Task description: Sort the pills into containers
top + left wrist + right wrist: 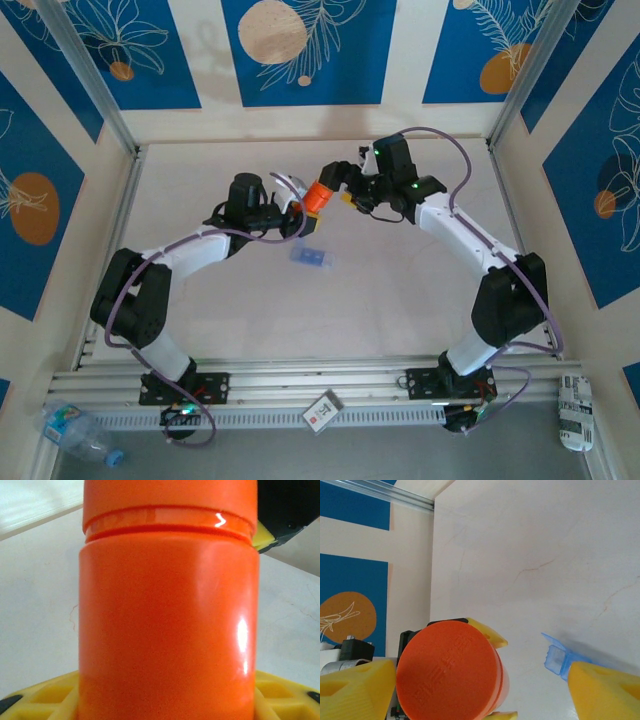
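While the orange bottle (318, 197) is clamped: it is held on its side by the left gripper (297, 213), whose fingers are closed on its body, above the far middle of the table (400, 300), with the cap (447, 672) pointed right.
Right gripper (345, 194): spread wide around the cap with nothing held; one finger sits just beside the rim, the other well apart.
Containers (312, 257): the blue compartment box lies flat on the table, just nearer than the bottle, untouched.
Risk, uneven closing: the bottle could be shoved sideways if one finger lands first.
Risk, slip: the glossy wall could be turned within the left fingers, so the cap is not loosened.
Risk, spill: with the bottle tipped, pills could be scattered beside the box once the cap is removed.
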You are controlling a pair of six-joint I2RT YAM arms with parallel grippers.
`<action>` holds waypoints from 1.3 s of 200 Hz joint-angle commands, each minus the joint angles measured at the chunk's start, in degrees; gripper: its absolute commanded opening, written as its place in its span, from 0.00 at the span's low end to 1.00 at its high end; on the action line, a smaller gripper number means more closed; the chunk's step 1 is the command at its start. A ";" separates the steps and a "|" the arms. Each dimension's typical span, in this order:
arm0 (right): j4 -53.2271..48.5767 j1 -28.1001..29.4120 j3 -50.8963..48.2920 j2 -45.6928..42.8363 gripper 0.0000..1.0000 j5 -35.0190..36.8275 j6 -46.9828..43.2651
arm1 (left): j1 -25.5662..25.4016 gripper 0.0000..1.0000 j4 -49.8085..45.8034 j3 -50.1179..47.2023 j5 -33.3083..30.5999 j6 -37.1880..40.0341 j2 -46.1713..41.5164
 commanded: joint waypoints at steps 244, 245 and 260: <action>5.27 -6.24 3.71 4.56 0.59 -30.78 -27.59 | 1.88 0.00 7.40 4.08 16.61 -13.03 1.18; 5.42 -6.32 3.68 4.47 0.60 -30.71 -27.32 | 1.86 0.00 7.23 4.08 16.34 -12.97 1.15; 7.01 -6.96 2.68 2.16 0.73 -28.70 -22.96 | 1.85 0.00 4.13 3.99 12.20 -9.69 0.75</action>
